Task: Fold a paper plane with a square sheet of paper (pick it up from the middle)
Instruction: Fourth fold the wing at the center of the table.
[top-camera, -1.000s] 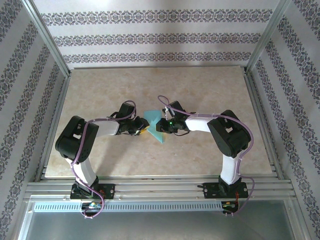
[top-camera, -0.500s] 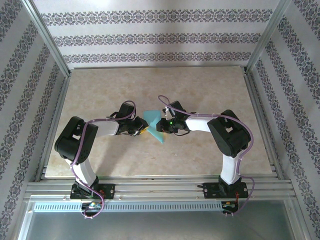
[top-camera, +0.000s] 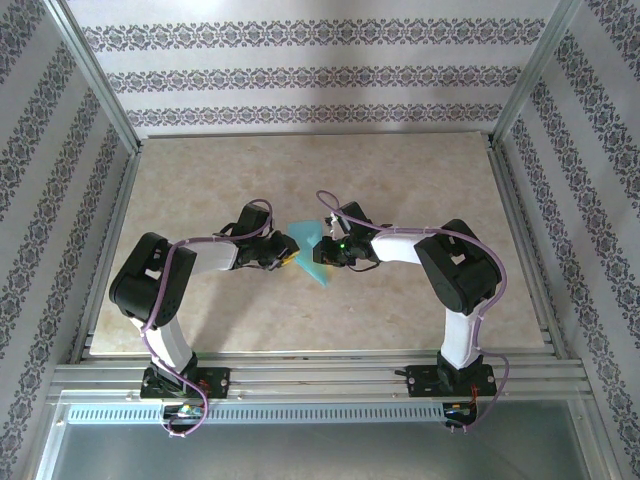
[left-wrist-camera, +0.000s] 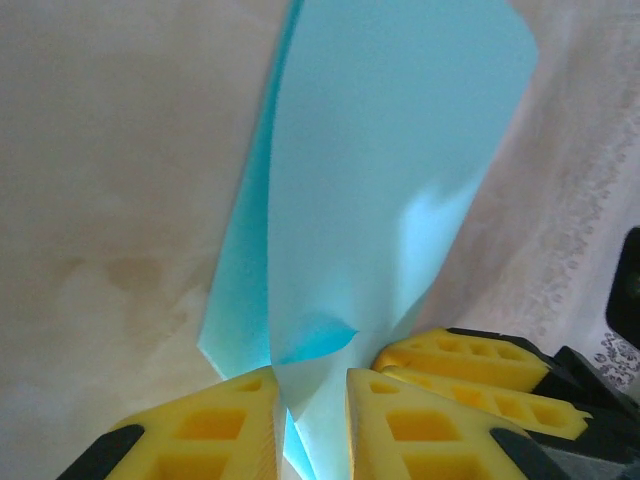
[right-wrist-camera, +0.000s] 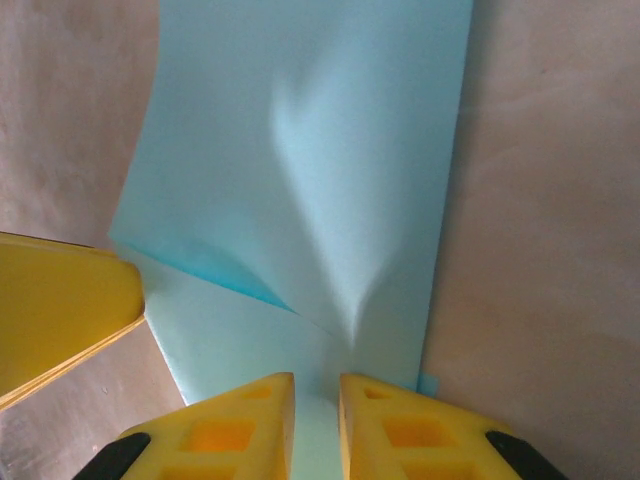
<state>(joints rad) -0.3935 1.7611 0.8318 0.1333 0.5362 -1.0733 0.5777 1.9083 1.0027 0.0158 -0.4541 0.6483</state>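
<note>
The square sheet of paper (top-camera: 311, 252), turquoise and partly folded, hangs just above the middle of the table between both grippers. My left gripper (top-camera: 291, 254) is part open around its left edge. In the left wrist view the paper (left-wrist-camera: 400, 150) rises from between my yellow fingertips (left-wrist-camera: 312, 385), with a small creased flap near them. My right gripper (top-camera: 327, 250) is shut on the opposite edge. In the right wrist view the paper (right-wrist-camera: 320, 150) spreads out from that gripper (right-wrist-camera: 316, 385), dented down its middle. Each wrist view also catches the other gripper's yellow fingers (left-wrist-camera: 470, 365) (right-wrist-camera: 60, 300).
The beige marble-patterned table (top-camera: 420, 180) has bare room on every side of the grippers. Aluminium frame posts (top-camera: 95, 100) and patterned walls (top-camera: 300, 70) close in the left, right and far sides.
The upper part of the paper has tipped slightly to the right. Both arms stay almost where they were, the right one still holding the paper.
</note>
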